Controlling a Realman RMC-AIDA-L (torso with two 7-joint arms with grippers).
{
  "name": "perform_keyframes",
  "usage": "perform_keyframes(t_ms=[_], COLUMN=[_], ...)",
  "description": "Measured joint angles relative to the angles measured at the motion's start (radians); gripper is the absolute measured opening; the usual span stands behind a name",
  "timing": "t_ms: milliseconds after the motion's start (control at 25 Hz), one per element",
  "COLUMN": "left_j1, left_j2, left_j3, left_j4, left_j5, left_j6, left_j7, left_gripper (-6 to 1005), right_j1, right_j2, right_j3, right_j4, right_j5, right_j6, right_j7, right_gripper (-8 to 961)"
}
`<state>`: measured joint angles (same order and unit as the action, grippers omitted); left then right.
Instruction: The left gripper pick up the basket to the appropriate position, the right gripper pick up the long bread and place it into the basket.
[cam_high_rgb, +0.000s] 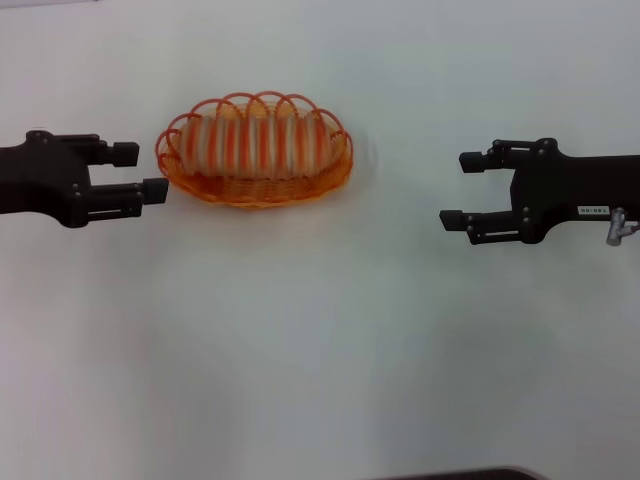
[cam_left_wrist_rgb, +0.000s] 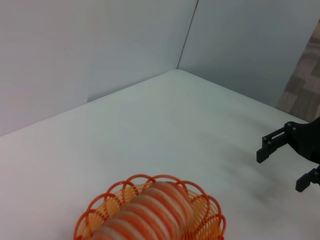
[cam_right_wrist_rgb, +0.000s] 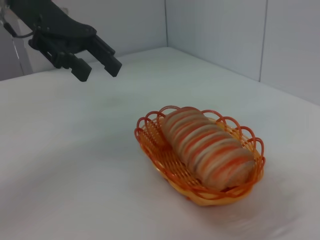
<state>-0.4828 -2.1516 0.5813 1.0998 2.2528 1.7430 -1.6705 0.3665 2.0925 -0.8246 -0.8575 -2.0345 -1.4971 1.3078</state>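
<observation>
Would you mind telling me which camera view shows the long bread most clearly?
The right wrist view: the long bread lies whole in the basket, ridges plain. The head view shows the bread from above, partly behind the rim loops. The left wrist view cuts the bread off at the picture's edge.

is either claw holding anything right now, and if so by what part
Nothing is held. The left claw is open beside the basket, the right claw open and apart from it. The long bread lies in the basket.

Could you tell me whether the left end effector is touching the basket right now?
Apart. The right wrist view shows the left end effector open, with bare table between it and the basket.
</observation>
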Motion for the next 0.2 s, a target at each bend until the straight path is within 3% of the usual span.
perform_keyframes(t_ms=[200], left_j1=[0.017], left_j2=[0.001], left_j3=[0.006], left_j4=[0.000], left_j5=[0.010], left_j6=[0.011], left_j7=[0.000], left_gripper=[642], right_j1=[0.000], right_j2=[-0.004], right_j3=[0.004], right_j4=[0.000], right_j5=[0.000], right_j6=[-0.002], right_j7=[0.009], right_gripper=[839])
